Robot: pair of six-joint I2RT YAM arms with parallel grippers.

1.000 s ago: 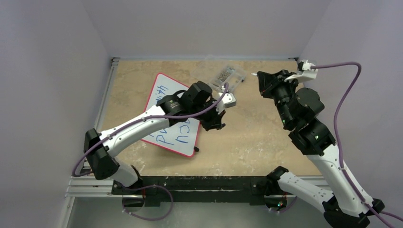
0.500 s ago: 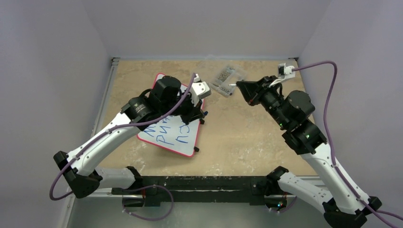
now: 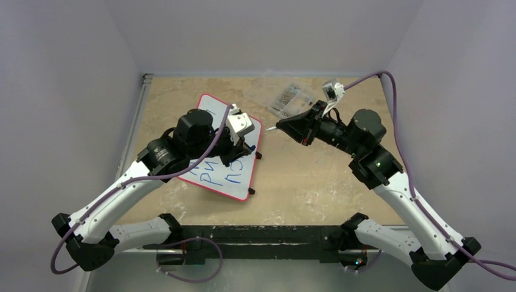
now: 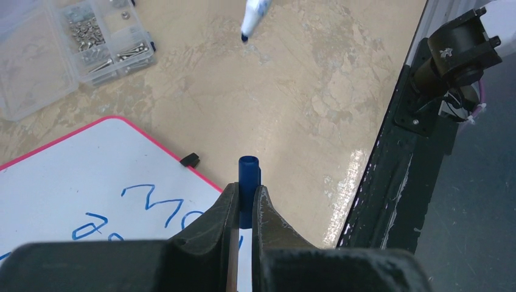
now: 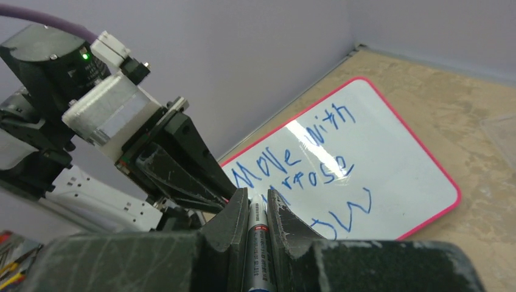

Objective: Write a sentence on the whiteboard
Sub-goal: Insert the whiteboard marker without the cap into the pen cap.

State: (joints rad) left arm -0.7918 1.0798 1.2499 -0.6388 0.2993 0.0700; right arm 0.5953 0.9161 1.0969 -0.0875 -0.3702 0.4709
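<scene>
My left claw point(image 4: 244, 196) is clamped tight on a blue cap point(image 4: 249, 170); my right claw point(image 5: 257, 204) grips a marker point(image 5: 258, 243). Upper left in the left wrist view, a clear box point(image 4: 36, 67) holds screws point(image 4: 85, 33) in compartments. The whiteboard point(image 3: 242, 184) lies left of centre in the top view. The sentence point(image 5: 292, 159) begins "Move with", its lines running up-frame.

Two matching robot arms, the left arm point(image 3: 125, 190) and the right arm point(image 3: 414, 213): smooth white shells cover the long links, and chunky black housings sit at the joints. A purple cable point(image 3: 397, 115) runs along each arm. Each wrist carries a small white camera block point(image 3: 241, 124). A green light point(image 5: 84, 56) glows on a black housing of the left arm. The left tool point(image 4: 245, 187) and the right tool point(image 5: 255, 193) have matt black, tapering, scuffed fingers.
</scene>
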